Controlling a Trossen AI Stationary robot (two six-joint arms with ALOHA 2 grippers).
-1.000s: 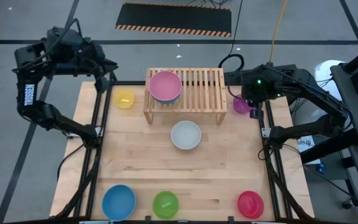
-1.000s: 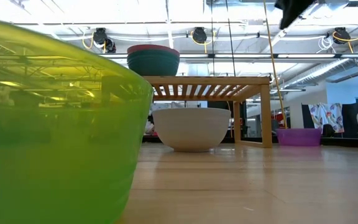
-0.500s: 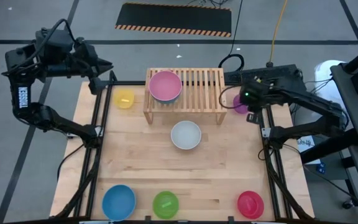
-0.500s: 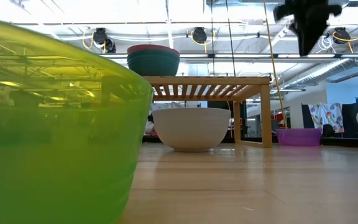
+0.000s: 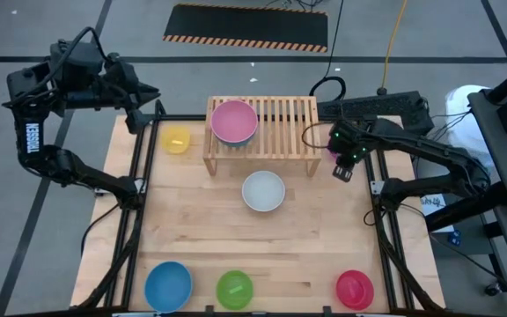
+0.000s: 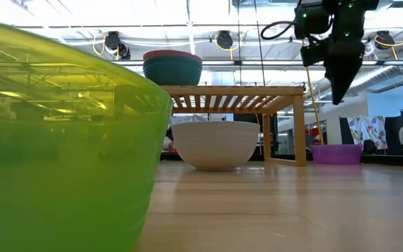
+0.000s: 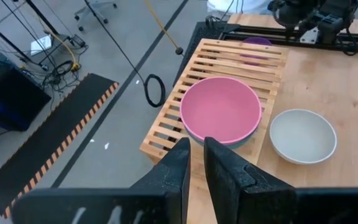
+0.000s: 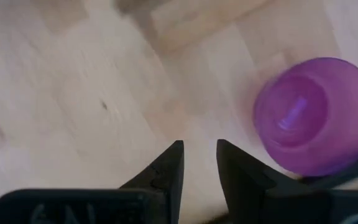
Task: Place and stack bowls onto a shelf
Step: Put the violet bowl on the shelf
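Observation:
The light-wood shelf [image 5: 275, 123] stands at the table's far middle. On its left part sits the pink bowl [image 5: 234, 121], nested in the teal bowl [image 6: 173, 72]. The white bowl [image 5: 263, 191] rests on the table in front of the shelf. The yellow bowl [image 5: 177, 139] is left of the shelf, and the purple bowl [image 8: 312, 115] is right of it. Blue [image 5: 167, 286], lime green [image 5: 234, 289] and red [image 5: 355, 288] bowls line the near edge. My right gripper [image 5: 342, 170] hovers slightly open, pointing down, just nearer than the purple bowl. My left gripper [image 7: 196, 155] is slightly open, high beyond the far-left corner.
Bare wood lies between the white bowl and the near row of bowls. The shelf's right half [image 5: 293, 119] carries nothing. Metal frame rails [image 5: 381, 220] run along both table sides. In the low view the lime green bowl [image 6: 61, 140] fills the foreground.
My right gripper has come down. My left arm drew back a little to the left, then held still. No bowl has moved.

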